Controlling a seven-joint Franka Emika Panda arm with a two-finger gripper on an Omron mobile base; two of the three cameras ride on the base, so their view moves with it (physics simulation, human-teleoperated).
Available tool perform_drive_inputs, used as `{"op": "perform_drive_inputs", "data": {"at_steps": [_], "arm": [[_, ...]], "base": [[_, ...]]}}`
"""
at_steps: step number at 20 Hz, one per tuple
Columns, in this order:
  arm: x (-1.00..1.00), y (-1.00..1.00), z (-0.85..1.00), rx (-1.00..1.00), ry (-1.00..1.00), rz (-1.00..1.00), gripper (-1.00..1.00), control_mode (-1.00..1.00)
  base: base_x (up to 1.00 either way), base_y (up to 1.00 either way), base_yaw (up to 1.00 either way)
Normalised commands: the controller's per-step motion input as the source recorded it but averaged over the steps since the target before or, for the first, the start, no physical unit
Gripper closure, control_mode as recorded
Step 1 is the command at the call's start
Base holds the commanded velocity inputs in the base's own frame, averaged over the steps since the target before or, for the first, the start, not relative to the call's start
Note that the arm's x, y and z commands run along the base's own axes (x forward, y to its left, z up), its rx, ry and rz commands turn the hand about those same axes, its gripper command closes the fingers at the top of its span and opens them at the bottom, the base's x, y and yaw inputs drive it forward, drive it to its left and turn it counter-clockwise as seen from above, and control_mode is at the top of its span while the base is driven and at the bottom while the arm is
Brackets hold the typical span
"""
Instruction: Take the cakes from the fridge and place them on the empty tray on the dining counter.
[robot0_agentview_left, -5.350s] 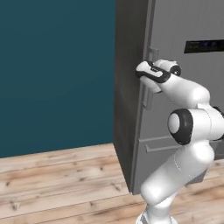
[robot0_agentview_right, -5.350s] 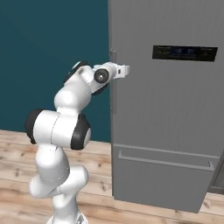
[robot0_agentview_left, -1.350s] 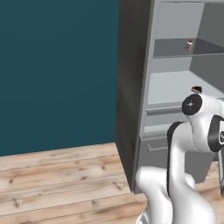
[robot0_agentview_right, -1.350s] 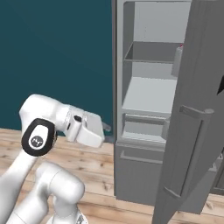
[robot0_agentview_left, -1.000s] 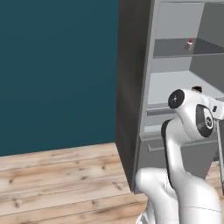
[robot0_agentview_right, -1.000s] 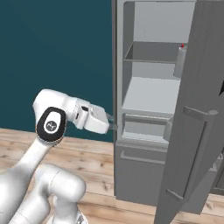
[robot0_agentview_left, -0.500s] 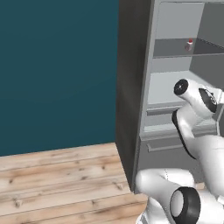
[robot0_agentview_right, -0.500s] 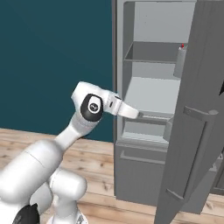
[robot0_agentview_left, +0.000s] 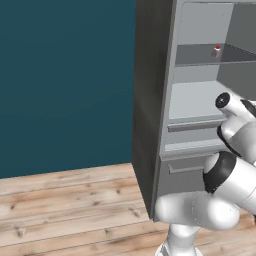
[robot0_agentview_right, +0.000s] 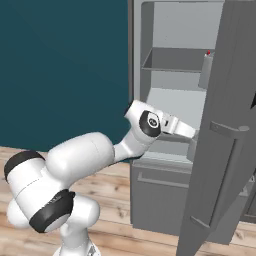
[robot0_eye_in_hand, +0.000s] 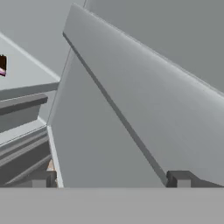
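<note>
The grey fridge (robot0_agentview_left: 150, 100) stands open, its door (robot0_agentview_right: 227, 150) swung out to the right. A white cake with a red cherry (robot0_agentview_left: 216, 50) sits on the upper shelf; its cherry top (robot0_agentview_right: 209, 53) peeks past the door's edge. A dark chocolate cake wedge (robot0_eye_in_hand: 2, 65) shows at the left edge of the hand view, on a pale shelf. My arm (robot0_agentview_right: 150, 124) reaches in at the middle shelf, the fingers hidden behind the door. My gripper (robot0_eye_in_hand: 111, 179) is open and holds nothing. The tray and the dining counter are out of view.
The open door's inner face (robot0_eye_in_hand: 144, 109) lies close in front of the hand. A drawer front (robot0_agentview_left: 195, 125) sits below the middle shelf. A teal wall (robot0_agentview_left: 65, 80) and wooden floor (robot0_agentview_left: 70, 200) lie left of the fridge.
The fridge door, shut several seconds ago, now stands open. Over the last second my arm has risen from beside the drawer and reached in toward the middle shelf, jaws wide throughout.
</note>
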Motion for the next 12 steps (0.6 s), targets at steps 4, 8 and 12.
{"op": "perform_drive_inputs", "data": {"at_steps": [4, 8, 12], "arm": [[-0.40, -1.00, -0.39, 0.00, 0.00, -0.05, -1.00, -1.00], [-0.57, -1.00, -0.24, 0.00, 0.00, -0.06, -1.00, -1.00], [-0.80, -0.58, 0.18, 0.02, -0.23, 0.04, -1.00, -1.00]], "base": [[0.00, 0.00, 0.00], [0.00, 0.00, 0.00], [0.00, 0.00, 0.00]]}}
